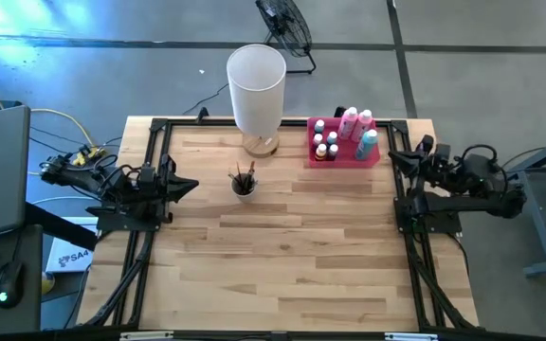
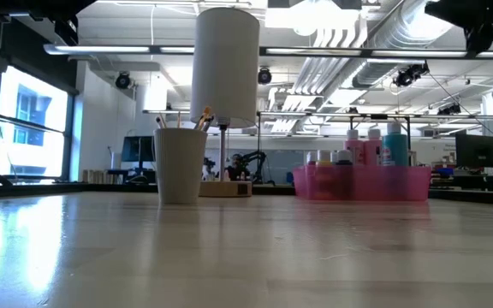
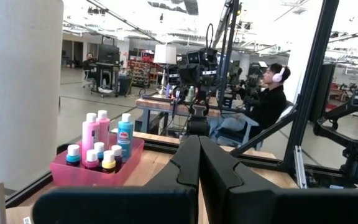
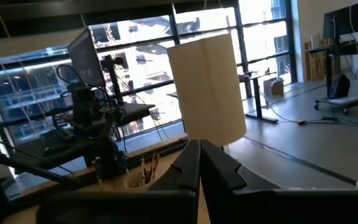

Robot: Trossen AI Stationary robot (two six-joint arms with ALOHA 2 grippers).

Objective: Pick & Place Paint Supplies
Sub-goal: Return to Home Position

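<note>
From above, your left gripper (image 1: 186, 186) sits at the worktop's (image 1: 292, 256) left edge and your right gripper (image 1: 393, 156) at its right edge, each tucked over its own base. The paint bottles (image 1: 347, 133) stand in the pink tray (image 1: 312, 142) by the far right corner. The paintbrushes (image 1: 245, 171) stand in the white cup (image 1: 234, 187) near the far edge, just in front of the tall white cylinder (image 1: 256, 85).

At table height, no gripper reaches down to the worktop. The cup (image 2: 180, 167) and tray (image 2: 362, 184) stand upright and apart.

Your left wrist view shows the left gripper (image 3: 199, 138) pressed closed on nothing, looking across at the bottles (image 3: 101, 143).

Your right wrist view shows the right gripper (image 4: 199, 144) likewise clenched and empty, facing the cylinder (image 4: 207, 90).

Only the left arm looks essentially parked. If any travel remains, move slowly and pull straight back. The right arm sits near the tray, so avoid any sideways sweep there.
</note>
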